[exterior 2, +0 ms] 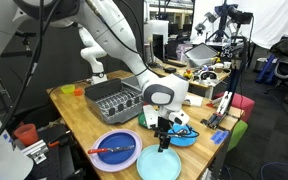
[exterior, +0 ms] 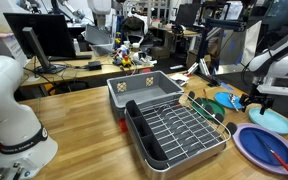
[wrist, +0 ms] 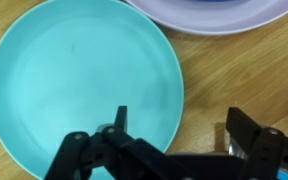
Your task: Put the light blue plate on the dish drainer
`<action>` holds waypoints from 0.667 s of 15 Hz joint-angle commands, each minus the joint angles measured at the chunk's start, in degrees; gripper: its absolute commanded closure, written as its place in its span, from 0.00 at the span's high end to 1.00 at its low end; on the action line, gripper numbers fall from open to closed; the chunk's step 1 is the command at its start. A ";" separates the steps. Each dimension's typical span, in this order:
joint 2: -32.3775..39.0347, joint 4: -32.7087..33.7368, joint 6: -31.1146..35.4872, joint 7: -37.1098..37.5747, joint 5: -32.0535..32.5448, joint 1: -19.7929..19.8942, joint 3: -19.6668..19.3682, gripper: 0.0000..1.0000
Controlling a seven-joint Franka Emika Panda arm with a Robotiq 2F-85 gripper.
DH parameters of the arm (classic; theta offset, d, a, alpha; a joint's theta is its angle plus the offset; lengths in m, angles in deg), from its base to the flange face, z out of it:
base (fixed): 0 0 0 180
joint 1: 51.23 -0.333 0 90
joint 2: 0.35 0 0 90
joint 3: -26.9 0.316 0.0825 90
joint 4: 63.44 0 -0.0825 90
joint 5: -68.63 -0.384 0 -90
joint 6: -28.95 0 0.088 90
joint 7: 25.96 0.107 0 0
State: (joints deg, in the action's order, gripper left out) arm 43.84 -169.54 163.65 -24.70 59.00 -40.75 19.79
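- As the hand point(wrist: 184, 130) hangs low over the light blue plate point(wrist: 79, 85), its jaws stand wide apart and grip nothing.
- One finger point(wrist: 119, 125) is over the plate's inside, and the other finger point(wrist: 249, 130) is past the rim, over bare bench point(wrist: 224, 75). That looks lined up for a rim pinch.
- The plate lies flat on the bench, just beside the purple plate point(wrist: 214, 12).
- The dish drainer point(exterior: 179, 130) sits well apart, so I'd call this the reaching step.
- Next up: drop a touch, close on the rim, lift, and carry it across.

Light blue plate point(wrist: 79, 85) on wooden table point(wrist: 246, 80), pincer point(wrist: 176, 118) spread astride its rim
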 commanded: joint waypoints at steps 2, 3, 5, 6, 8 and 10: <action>1.80 2.26 -0.39 1.40 0.84 0.15 0.10 1.00; 2.18 2.58 -0.40 1.75 1.05 -0.03 -0.09 1.00; 3.29 3.40 -0.47 2.58 1.74 -0.49 -0.56 1.00; 3.86 3.74 -0.46 3.05 2.02 -0.65 -0.73 1.00; 4.76 4.44 -0.68 3.62 2.39 -0.72 -0.83 1.00; 5.40 5.04 -0.69 3.93 2.67 -0.81 -0.88 1.00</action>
State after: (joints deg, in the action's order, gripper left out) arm 48.12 -166.07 163.67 -22.15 60.30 -41.16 19.45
